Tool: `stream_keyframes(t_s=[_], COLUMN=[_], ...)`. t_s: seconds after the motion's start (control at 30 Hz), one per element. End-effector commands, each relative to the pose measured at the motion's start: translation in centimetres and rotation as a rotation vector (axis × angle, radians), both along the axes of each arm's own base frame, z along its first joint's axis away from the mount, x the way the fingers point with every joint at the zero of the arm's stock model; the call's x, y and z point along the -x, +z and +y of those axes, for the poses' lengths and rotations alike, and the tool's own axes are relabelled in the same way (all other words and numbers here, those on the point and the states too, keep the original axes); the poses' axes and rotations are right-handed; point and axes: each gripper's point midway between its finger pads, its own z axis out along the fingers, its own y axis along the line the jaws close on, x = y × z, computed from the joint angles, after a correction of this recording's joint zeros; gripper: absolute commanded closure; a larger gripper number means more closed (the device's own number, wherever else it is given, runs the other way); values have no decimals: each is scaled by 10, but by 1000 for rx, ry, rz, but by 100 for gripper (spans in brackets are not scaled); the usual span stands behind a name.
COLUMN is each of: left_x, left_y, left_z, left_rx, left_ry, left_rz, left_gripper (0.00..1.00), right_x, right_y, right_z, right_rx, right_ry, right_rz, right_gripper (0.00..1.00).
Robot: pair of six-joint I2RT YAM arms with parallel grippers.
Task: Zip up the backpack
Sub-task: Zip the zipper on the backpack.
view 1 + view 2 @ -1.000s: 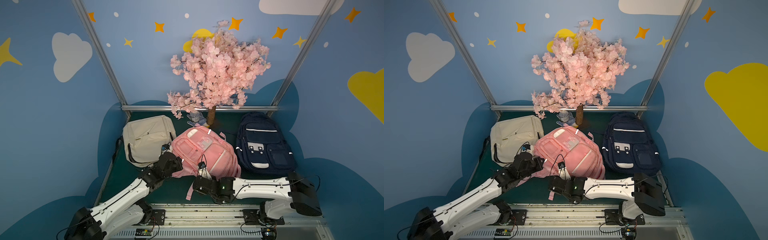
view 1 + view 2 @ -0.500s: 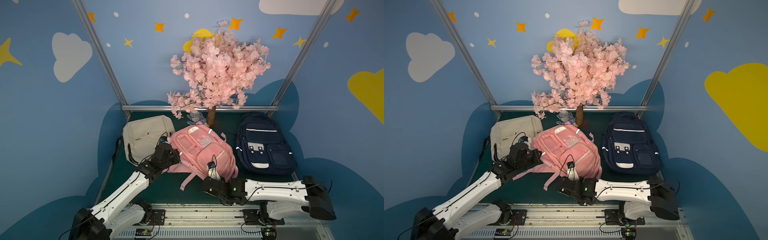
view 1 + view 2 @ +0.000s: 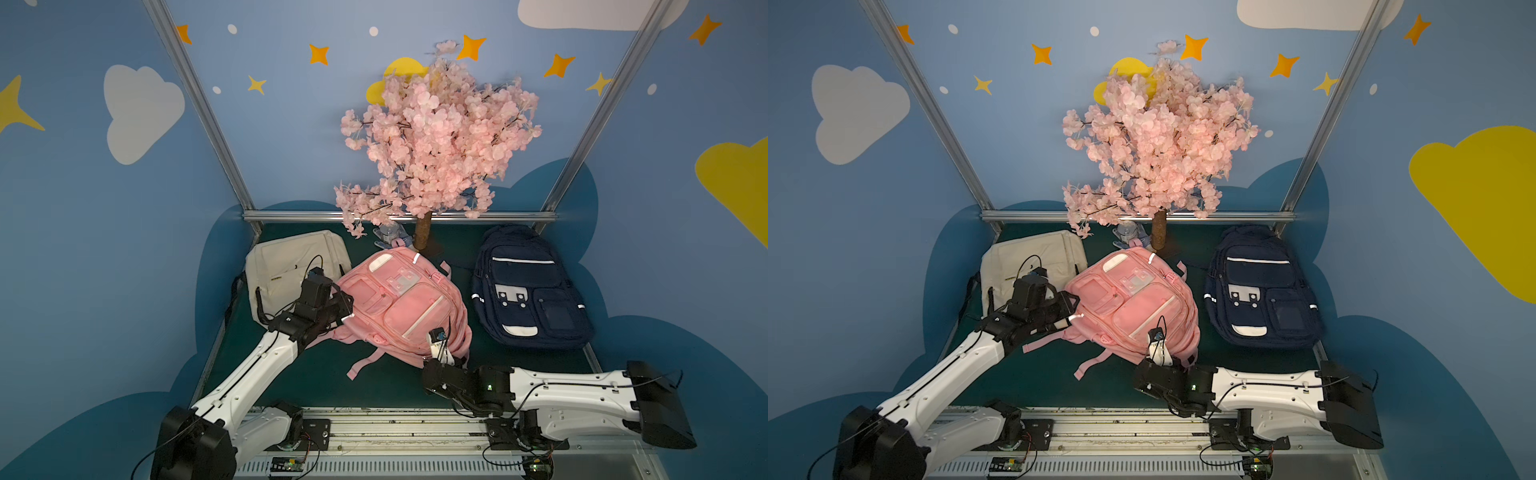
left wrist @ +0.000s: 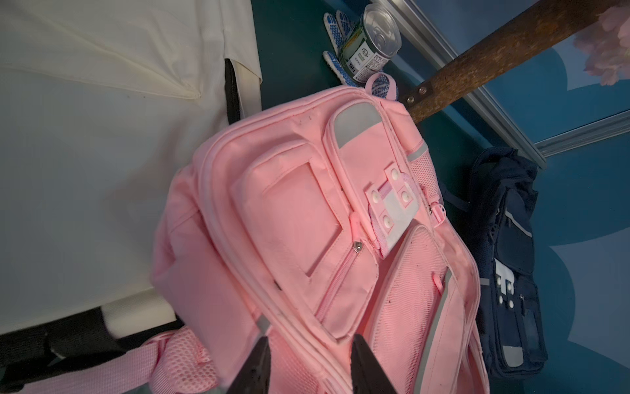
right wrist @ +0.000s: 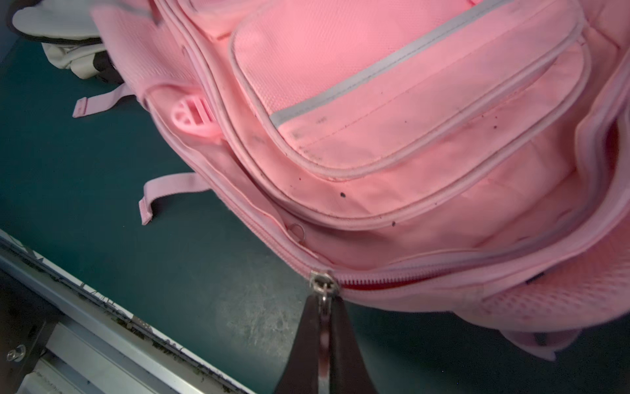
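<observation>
My left gripper (image 4: 309, 337) let go of the soft pink cloth backpack (image 3: 399, 307) (jaws apart, empty); my right gripper (image 5: 324, 300) stayed pinched on its small metal zipper pull (image 5: 322, 283); the zip (image 5: 392, 278) still gaped.

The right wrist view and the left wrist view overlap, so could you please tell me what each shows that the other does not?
Only the right wrist view: the right gripper shut on the zipper pull, with the zipper beyond it gaping open. Only the left wrist view: the left gripper with jaws apart, a can, a glove, the tree trunk and the navy backpack. Both: the pink backpack, the cream bag and the green table.
</observation>
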Motion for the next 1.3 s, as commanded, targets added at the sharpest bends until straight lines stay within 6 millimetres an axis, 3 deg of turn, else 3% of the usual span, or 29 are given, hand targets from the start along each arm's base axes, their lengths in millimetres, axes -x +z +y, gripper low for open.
stream_keyframes(t_s=[0.0, 0.07, 0.23, 0.43, 0.67, 0.87, 1.03, 1.13, 1.27], left_x=[28, 51, 98, 115, 103, 84, 63, 52, 44], left_y=[-2, -10, -37, -65, -74, -73, -65, -54, -31], left_z=[-2, -8, -30, -41, -60, -67, -64, -56, -37], left_rx=[43, 71, 148, 185, 211, 154, 123, 99, 69], left_ry=[0, -17, -53, -33, -57, -63, -56, -47, -21], left_rz=[13, 35, 104, 155, 137, 102, 78, 51, -1], left_gripper=[48, 41, 36, 36, 42, 61, 86, 96, 97], right_x=[-6, -6, -1, 9, 20, 23, 24, 22, 13], right_y=[24, 21, 18, 6, -1, 0, -5, -8, -12], right_z=[33, 46, 71, 87, 95, 84, 64, 44, 5], right_rx=[-64, -66, -60, -15, -5, 2, 35, 60, 103], right_ry=[42, 71, 113, 157, 228, 221, 181, 117, -5], right_rz=[-41, -32, 17, 91, 126, 128, 148, 157, 155], right_gripper=[100, 100, 100, 100, 100, 100, 100, 100, 100])
